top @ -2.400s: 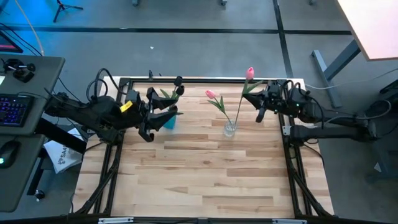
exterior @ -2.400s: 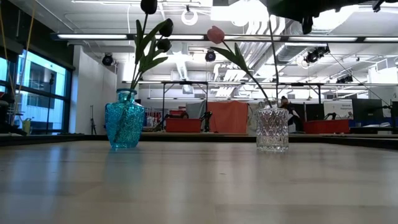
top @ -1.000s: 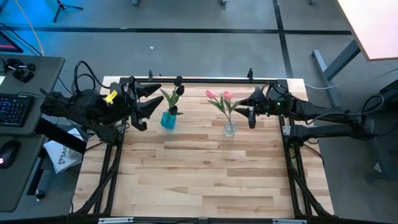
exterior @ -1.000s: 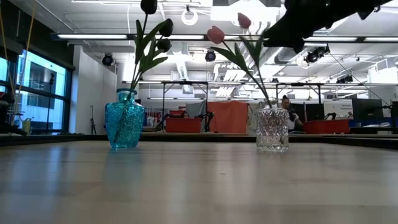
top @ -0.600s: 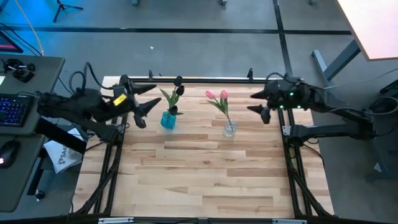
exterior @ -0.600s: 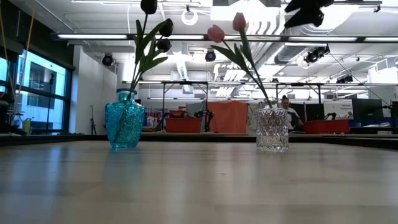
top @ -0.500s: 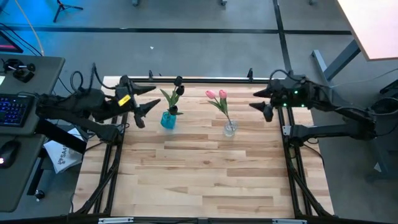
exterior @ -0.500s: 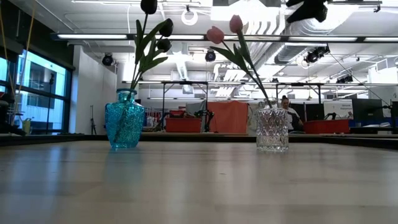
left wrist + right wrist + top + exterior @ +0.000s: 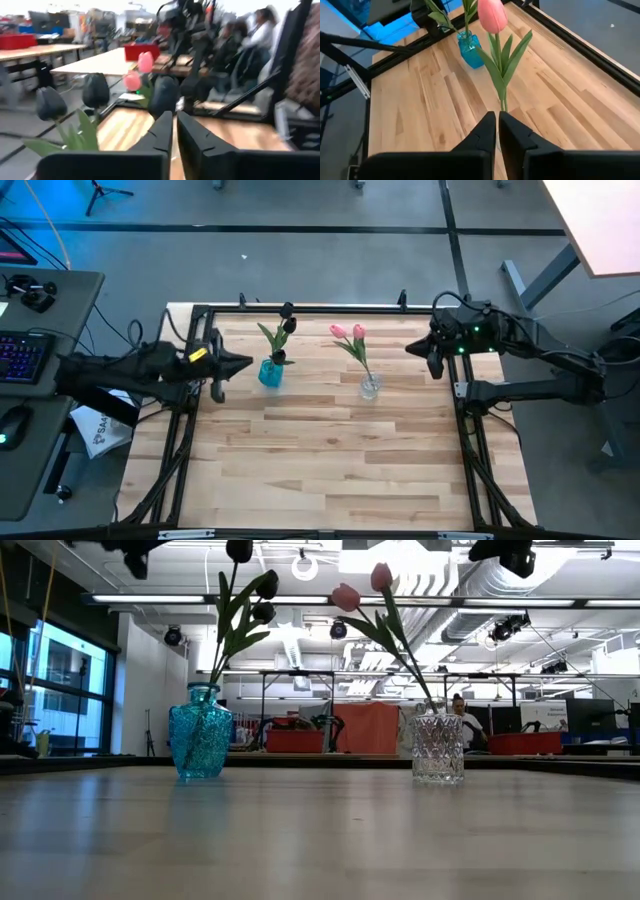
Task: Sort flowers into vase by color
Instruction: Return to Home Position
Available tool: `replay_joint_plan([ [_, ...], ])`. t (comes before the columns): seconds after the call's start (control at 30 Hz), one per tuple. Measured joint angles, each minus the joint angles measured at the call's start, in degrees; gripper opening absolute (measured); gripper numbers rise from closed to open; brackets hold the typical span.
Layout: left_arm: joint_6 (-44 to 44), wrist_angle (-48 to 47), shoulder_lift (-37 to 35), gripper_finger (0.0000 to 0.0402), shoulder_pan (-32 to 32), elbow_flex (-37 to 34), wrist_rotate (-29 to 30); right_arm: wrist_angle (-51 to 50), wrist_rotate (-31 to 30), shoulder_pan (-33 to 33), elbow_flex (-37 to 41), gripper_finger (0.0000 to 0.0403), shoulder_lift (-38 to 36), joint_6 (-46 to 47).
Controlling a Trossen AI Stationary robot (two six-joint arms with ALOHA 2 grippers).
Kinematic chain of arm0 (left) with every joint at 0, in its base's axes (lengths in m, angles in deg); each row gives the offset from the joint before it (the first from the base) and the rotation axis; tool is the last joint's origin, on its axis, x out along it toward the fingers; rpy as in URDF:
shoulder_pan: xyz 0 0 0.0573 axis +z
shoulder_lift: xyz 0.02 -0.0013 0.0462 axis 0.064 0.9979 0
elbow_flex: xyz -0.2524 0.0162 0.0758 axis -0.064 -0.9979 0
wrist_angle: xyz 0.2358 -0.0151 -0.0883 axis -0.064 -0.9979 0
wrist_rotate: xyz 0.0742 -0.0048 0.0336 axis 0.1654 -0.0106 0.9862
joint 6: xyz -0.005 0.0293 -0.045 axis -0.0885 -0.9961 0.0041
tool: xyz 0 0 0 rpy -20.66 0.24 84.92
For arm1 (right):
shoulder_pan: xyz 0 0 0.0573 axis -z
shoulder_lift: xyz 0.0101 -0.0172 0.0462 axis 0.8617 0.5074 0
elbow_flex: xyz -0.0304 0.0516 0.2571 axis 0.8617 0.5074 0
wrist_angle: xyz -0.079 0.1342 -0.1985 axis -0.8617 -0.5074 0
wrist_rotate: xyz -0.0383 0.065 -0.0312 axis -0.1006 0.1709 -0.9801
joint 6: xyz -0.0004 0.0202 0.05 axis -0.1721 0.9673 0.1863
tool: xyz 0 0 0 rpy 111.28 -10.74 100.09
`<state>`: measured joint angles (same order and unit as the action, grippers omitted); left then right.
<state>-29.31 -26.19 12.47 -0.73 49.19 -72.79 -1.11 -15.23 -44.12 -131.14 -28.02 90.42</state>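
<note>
Both pink flowers stand in the transparent vase, just right of centre in the upper part of the high view. Their heads are side by side and lean toward the upper left. All three dark flowers stand in the blue vase, left of centre in the same band. The two vases sit well apart on the far strip of the worktop. The low view agrees: dark heads rise over the blue vase on its left, pink heads over the clear one on its right. No stem lies on the boards in any view. You can take the colour sort as done, with each vase holding one colour only.

Your left gripper is at the left edge of the worktop, pointing toward the blue vase, near it but not touching. In its wrist view the jaws are drawn together to a thin slit with nothing between them. Your right gripper is at the upper right edge, well apart from the transparent vase. Its jaws are likewise closed and empty.

What is left, as I judge it, is only parking both arms. I cannot tell from these views whether either arm has reached its resting pose.
</note>
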Motion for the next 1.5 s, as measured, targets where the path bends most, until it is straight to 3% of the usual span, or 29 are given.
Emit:
replay_joint_plan([
  [0.4,5.03,19.43,-18.30,0.0001,0.00,-22.96,0.39,4.42,-0.26,-1.32,-0.02,0.0003,-0.09,2.84],
  [0.7,13.90,17.10,-25.02,0.0000,0.00,-31.00,3.17,-1.81,-0.04,-1.32,0.44,0.0001,-3.68,2.79],
  [0.93,17.05,14.50,-25.49,0.0000,0.00,-30.95,4.41,0.53,2.81,-2.94,12.01,0.0000,-14.38,8.09],
  [1.03,16.84,14.09,-25.40,0.0000,0.00,-30.94,4.42,9.71,4.85,-5.03,21.05,0.0000,-20.35,12.16],
  [1.13,16.58,13.67,-25.42,0.0000,0.00,-30.94,4.39,25.47,5.55,-7.31,31.91,0.0000,-24.78,14.74],
  [1.33,16.56,13.01,-25.40,0.0001,0.00,-30.94,4.39,63.03,5.51,-10.98,51.21,0.0000,-24.28,16.11],
  [1.5,16.54,13.05,-25.40,0.0001,0.00,-30.94,4.37,69.56,4.76,-12.53,55.86,0.0000,-24.94,13.19],
])
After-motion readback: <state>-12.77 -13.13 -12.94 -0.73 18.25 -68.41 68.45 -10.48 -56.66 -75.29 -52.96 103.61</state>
